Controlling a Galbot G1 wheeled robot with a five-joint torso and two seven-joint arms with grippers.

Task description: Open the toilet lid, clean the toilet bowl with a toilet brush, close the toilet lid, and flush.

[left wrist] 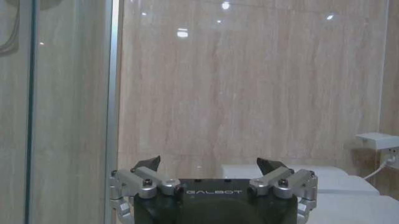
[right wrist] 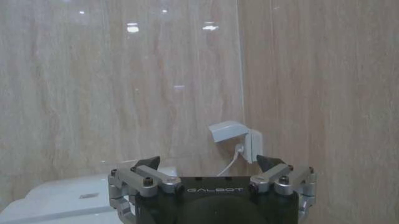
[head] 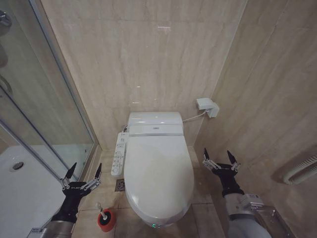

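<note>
The white toilet lid [head: 157, 173] lies shut over the toilet bowl, which is hidden beneath it. On the floor to the toilet's left stands the toilet brush [head: 101, 210], its white handle upright in a round red holder cup [head: 105, 221]. My left gripper [head: 83, 171] hovers open above the floor, left of the toilet and just behind the brush, and appears again in the left wrist view [left wrist: 212, 164]. To the right of the toilet my right gripper [head: 219, 156] is open with nothing held, also seen in the right wrist view [right wrist: 210, 163].
A glass shower enclosure [head: 44, 109] with a white tray [head: 25, 193] stands at the left. A control panel [head: 118, 153] juts from the toilet's left side. A wall socket box [head: 207, 107] with a cable sits behind the toilet at the right. A ribbed pipe [head: 302, 171] runs along the right wall.
</note>
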